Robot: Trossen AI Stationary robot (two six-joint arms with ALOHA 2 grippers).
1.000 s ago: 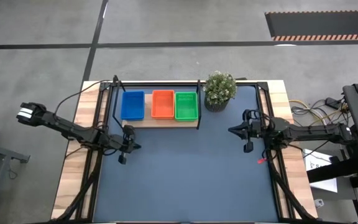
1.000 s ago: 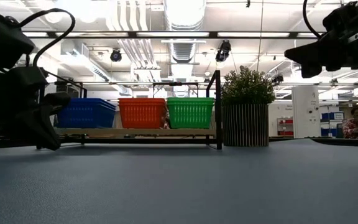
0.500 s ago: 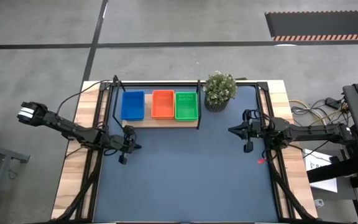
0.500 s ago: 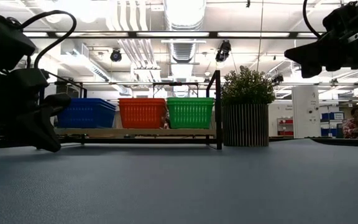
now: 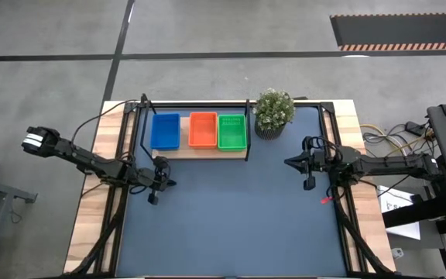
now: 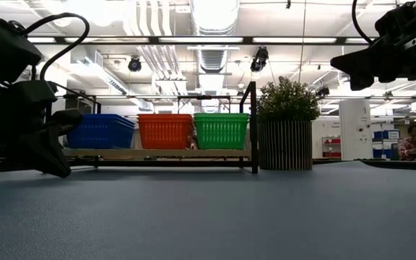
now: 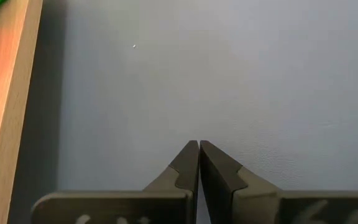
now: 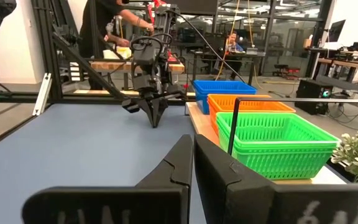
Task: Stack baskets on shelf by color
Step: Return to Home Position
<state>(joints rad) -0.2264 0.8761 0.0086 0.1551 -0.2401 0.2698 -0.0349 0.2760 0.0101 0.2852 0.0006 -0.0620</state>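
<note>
Three stacks of baskets stand side by side with their bottoms on the shelf (image 5: pixel 245 152), a wooden board in a black frame at the table's far side: blue (image 5: pixel 165 130), red-orange (image 5: pixel 203 129) and green (image 5: pixel 232 131). In the right wrist view they are the blue (image 8: pixel 224 88), red-orange (image 8: pixel 253 106) and green (image 8: pixel 271 143) stacks. My left gripper (image 5: pixel 171 183) is shut and hovers over bare tabletop just near of the shelf's left end; its tips (image 7: pixel 198 147) meet. My right gripper (image 5: pixel 288 162) is shut too, near of the plant; its tips (image 8: pixel 192 140) touch nothing.
A potted green plant (image 5: pixel 273 113) stands right of the shelf at the far edge. Bare blue-grey tabletop (image 5: pixel 231 225) stretches across the middle and near side. Black frame rails run along both table sides. People sit in the room beyond (image 6: pixel 412 137).
</note>
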